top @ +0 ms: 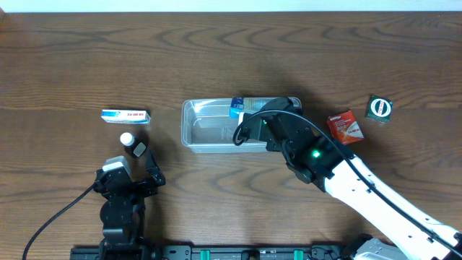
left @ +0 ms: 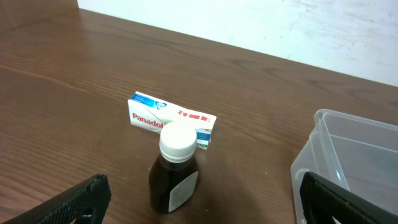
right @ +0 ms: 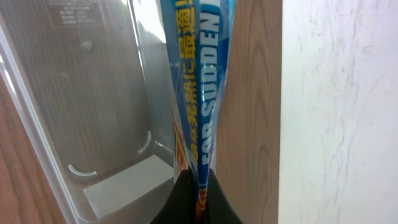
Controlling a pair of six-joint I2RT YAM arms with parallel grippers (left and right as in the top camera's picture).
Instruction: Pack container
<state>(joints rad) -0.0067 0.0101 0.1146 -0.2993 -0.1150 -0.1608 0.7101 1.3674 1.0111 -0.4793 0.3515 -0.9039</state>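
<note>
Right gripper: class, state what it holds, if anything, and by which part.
The right gripper pinches a thin blue packet by one end.

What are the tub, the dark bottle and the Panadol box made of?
Tub: clear, glossy plastic, probably; wood grain shows through.
Bottle: dark brown, glossy, glass or plastic, cannot tell; white ribbed cap looks plastic.
Panadol box: printed cardboard, likely; crisp folded edges.

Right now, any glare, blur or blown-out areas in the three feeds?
Overhead: even light, table grain sharp, soft shadows only, mild sheen on the clear tub. Left wrist: brown bottle and white box in focus, no glare. Right wrist: blue packet sits very close and looks slightly soft; white wall at right is very bright; streaky reflections on the tub's side.
</note>
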